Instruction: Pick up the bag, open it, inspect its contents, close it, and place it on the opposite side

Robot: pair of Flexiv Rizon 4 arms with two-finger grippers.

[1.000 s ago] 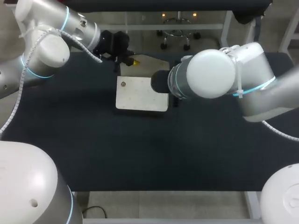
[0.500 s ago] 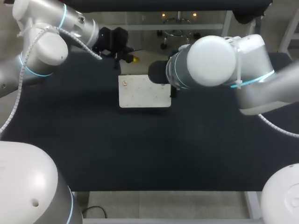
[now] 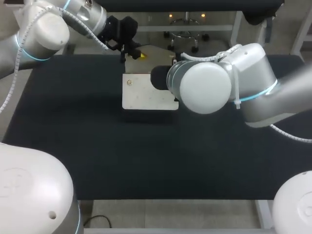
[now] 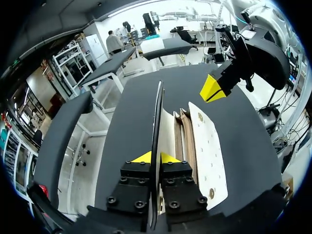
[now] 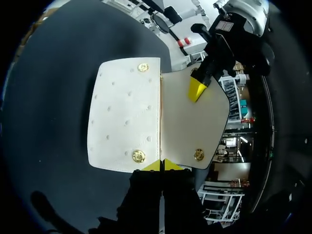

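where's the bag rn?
Head view: the bag is at the table's far middle, its flap pinched by the left gripper; the right gripper grips its right side.

Bag (image 3: 146,92) held above table (image 3: 97,156), far middle; left arm (image 3: 44,34) behind, right arm (image 3: 214,83) beside.

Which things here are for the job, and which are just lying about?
For the job: the white bag, its open flap, the left gripper pinching the flap, and the right gripper pinching the bag's edge.
Just there: the black table underneath.
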